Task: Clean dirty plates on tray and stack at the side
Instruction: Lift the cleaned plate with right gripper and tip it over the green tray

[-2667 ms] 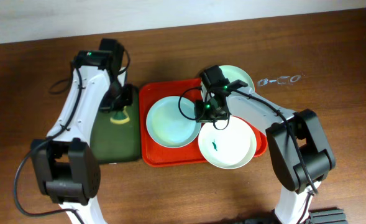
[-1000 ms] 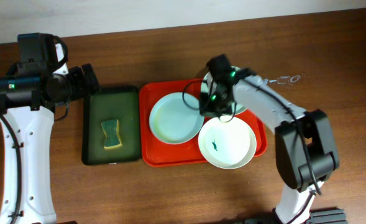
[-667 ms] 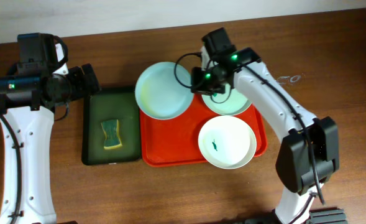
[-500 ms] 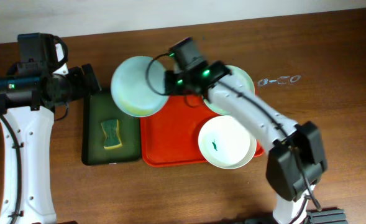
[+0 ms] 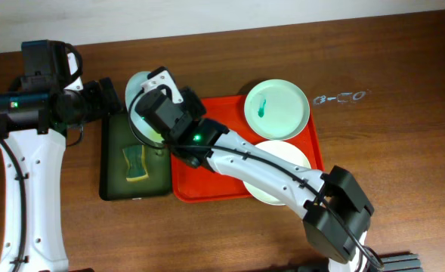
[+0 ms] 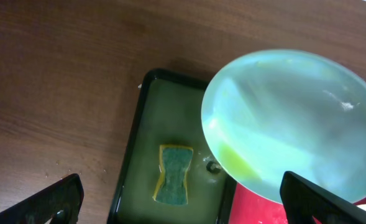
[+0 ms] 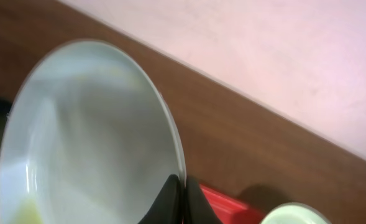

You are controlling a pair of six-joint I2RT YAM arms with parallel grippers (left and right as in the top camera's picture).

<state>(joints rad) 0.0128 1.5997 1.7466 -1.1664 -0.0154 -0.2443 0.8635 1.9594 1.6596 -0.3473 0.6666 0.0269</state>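
Observation:
My right gripper (image 7: 183, 194) is shut on the rim of a pale mint plate (image 7: 89, 137), held tilted above the dark green tray (image 5: 116, 177). The left wrist view shows that plate (image 6: 294, 118) with a yellow-green smear near its lower edge. On the red tray (image 5: 207, 181) lies a second plate (image 5: 290, 155), partly under my right arm. A third plate (image 5: 276, 108) with a green smear lies at the tray's far right corner. My left gripper (image 6: 195, 204) stands open at the far left, high above the green tray (image 6: 170, 112) and holding nothing.
A green and yellow sponge (image 5: 135, 164) lies in the dark green tray, which is wet. A small clear object (image 5: 343, 97) sits on the wooden table right of the plates. My right arm (image 5: 260, 170) stretches across the red tray.
My right gripper has lifted one plate off the red tray and carried it left, over the green tray. The left arm drew back from the green tray earlier and has since stayed still.

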